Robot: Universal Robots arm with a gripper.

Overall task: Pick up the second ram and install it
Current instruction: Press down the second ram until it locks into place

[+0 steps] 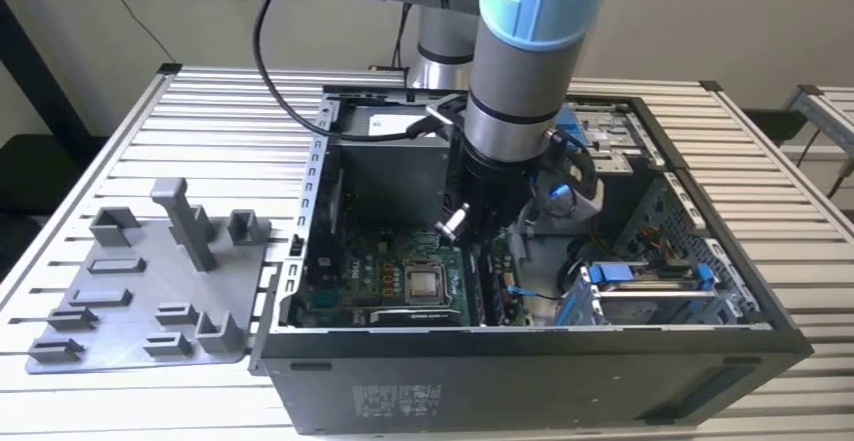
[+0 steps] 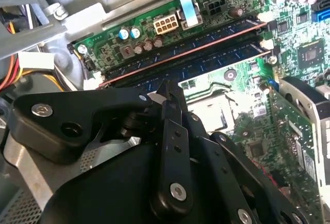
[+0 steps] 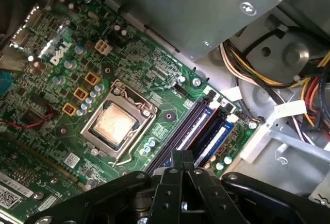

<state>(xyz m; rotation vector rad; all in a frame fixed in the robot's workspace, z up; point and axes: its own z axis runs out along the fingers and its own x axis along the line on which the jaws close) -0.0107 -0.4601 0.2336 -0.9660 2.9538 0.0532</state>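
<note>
Open computer case (image 1: 534,361) on slatted table (image 1: 200,101); grey holder block (image 1: 147,291) beside it near table's left edge; inside, green motherboard (image 3: 149,64) with bare processor (image 3: 114,123).

Worktop (image 1: 214,111): ribbed bare metal, dull silver. Computer case (image 1: 534,381): dark matt sheet metal. Holder tray (image 1: 134,291): grey matt plastic. Motherboard (image 3: 56,80): glossy green board; processor (image 3: 112,125) lid: brushed metal. Ram (image 2: 185,54): dark stick, shiny edge. Pincer (image 2: 167,87): black matt plastic-looking links, shiny metal screws. Arm (image 1: 527,71): grey satin metal, glossy blue plastic caps.
</note>
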